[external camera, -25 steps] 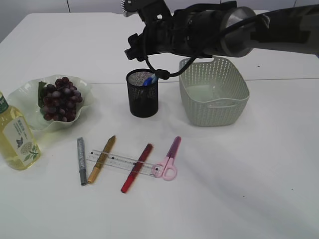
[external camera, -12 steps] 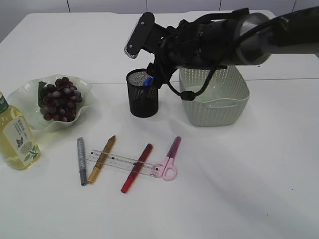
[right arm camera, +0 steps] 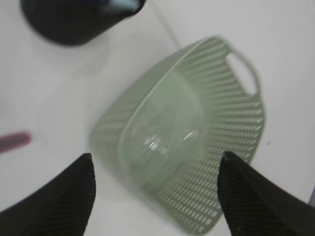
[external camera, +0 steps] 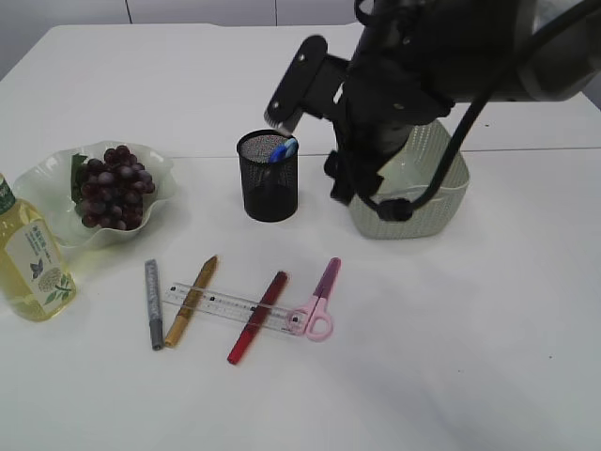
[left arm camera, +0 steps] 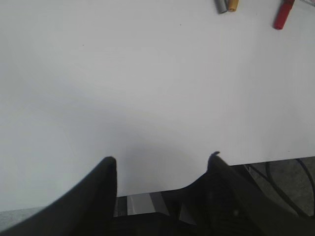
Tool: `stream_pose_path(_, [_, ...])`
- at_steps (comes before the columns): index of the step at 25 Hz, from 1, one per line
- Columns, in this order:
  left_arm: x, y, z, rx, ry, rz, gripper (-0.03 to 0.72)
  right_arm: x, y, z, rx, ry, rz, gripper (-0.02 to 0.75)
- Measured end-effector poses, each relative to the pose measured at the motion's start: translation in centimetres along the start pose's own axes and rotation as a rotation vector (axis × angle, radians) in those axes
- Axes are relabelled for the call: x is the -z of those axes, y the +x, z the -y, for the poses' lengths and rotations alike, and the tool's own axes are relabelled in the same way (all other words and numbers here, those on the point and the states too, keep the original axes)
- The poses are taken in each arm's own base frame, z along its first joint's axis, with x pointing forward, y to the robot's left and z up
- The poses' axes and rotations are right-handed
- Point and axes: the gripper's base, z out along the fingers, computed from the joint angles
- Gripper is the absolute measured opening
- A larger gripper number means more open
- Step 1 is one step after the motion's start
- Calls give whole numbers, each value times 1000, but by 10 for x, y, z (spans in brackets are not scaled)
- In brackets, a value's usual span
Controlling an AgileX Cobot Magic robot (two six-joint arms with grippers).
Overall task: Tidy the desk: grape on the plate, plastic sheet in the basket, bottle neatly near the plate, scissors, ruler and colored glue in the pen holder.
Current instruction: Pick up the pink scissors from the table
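Grapes (external camera: 113, 188) lie on the clear plate (external camera: 47, 178) at the left, with the bottle (external camera: 33, 258) in front of it. The black pen holder (external camera: 269, 183) holds a blue glue pen (external camera: 282, 148). The pink scissors (external camera: 317, 303), clear ruler (external camera: 221, 305) and red (external camera: 258, 303), gold (external camera: 192, 299) and grey (external camera: 153, 303) glue pens lie in front. The green basket (external camera: 437, 202) holds the clear plastic sheet (right arm camera: 162, 128). My right gripper (external camera: 366, 195) is open and empty above the basket (right arm camera: 156, 156). My left gripper (left arm camera: 162, 157) is open and empty over bare table.
The left wrist view shows the table's front edge just under the jaws. The ends of the grey (left arm camera: 221, 6), gold (left arm camera: 232, 5) and red (left arm camera: 284, 14) pens show at its top right. The right arm hides the basket's left part in the exterior view.
My right arm has swung from above the pen holder to the right and down over the basket. The blue glue pen stays in the holder. Nothing on the table moved.
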Motion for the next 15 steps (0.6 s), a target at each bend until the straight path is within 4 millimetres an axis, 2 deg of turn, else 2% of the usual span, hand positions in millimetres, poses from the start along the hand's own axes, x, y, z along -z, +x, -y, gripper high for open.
stream_pose_path(4, [0,0,1,4,12,-1,427,14,11,-32,96,-259,-182,566])
stream_pose_path(8, [0,0,1,5,13,-1,426,31,13,-48,72,-467,-213,566])
stream_pose_path(11, [0,0,1,5,13,-1,425,40,10,-49,-56,-524,-234,566])
stream_pose_path(15, [0,0,1,5,13,-1,425,42,9,-49,-289,-508,-301,566])
